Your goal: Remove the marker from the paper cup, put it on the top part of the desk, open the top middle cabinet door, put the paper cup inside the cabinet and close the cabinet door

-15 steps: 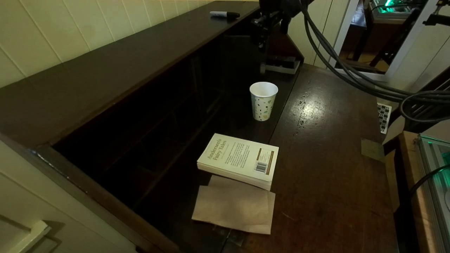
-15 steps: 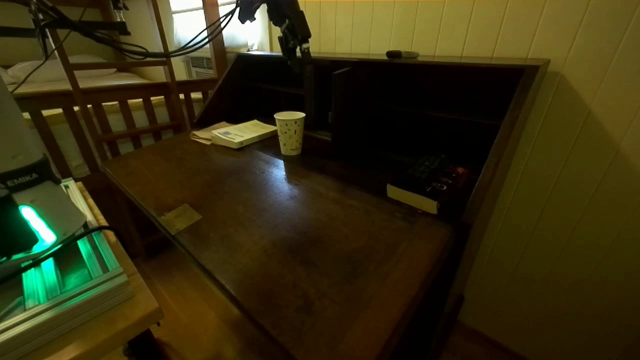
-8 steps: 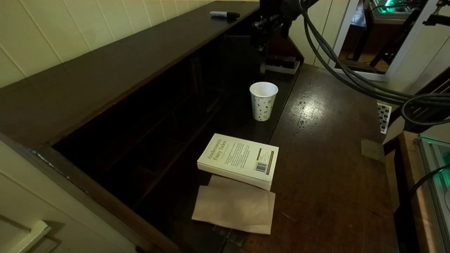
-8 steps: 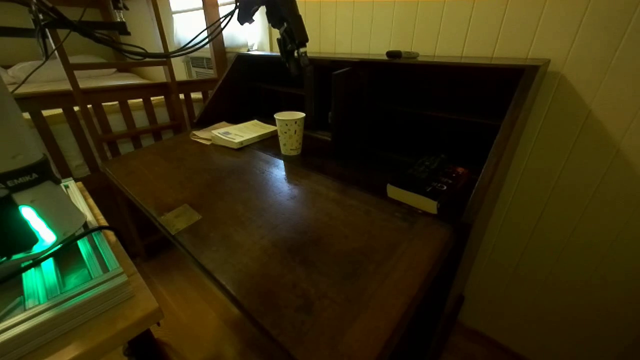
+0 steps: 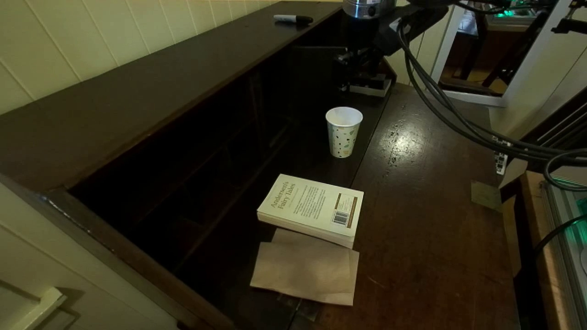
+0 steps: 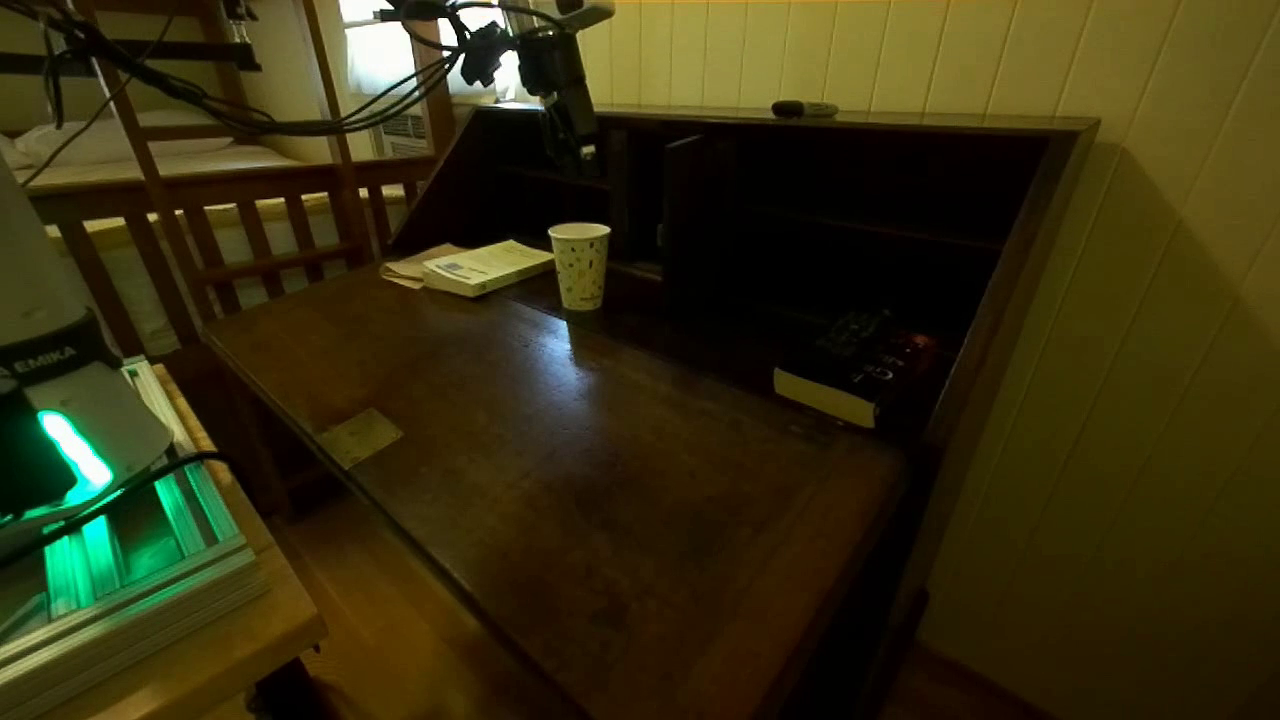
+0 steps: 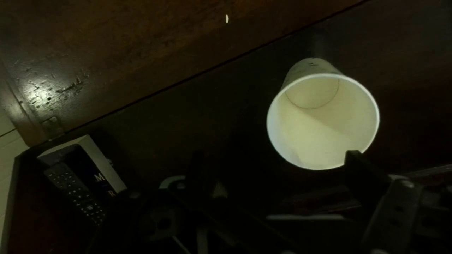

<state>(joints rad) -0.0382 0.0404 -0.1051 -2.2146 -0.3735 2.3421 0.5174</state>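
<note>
The white paper cup [image 5: 343, 137] stands upright on the desk in both exterior views [image 6: 580, 270]. The wrist view looks into its empty inside [image 7: 321, 123]. The marker [image 5: 293, 19] lies on the dark ledge [image 5: 183, 59], the top part of the desk; it also shows there in an exterior view [image 6: 803, 108]. A dark cabinet door [image 6: 685, 205] stands open at the middle of the raised back section. My gripper [image 7: 277, 158] is open and empty, its fingers wide apart. It hangs above the cup, not touching it, in an exterior view [image 6: 582, 165]. The cabinet's inside is too dark to read.
A white book [image 5: 316, 211] and brown paper [image 5: 305, 270] lie beside the cup on one side. On the other side a thick black book [image 6: 830, 395] lies, with a remote [image 7: 76, 192] on it. Cables [image 5: 449, 101] hang from the arm.
My gripper has come down and tilted to point more downward, with the arm and cables shifting along. The cup, marker and open door have not moved.
</note>
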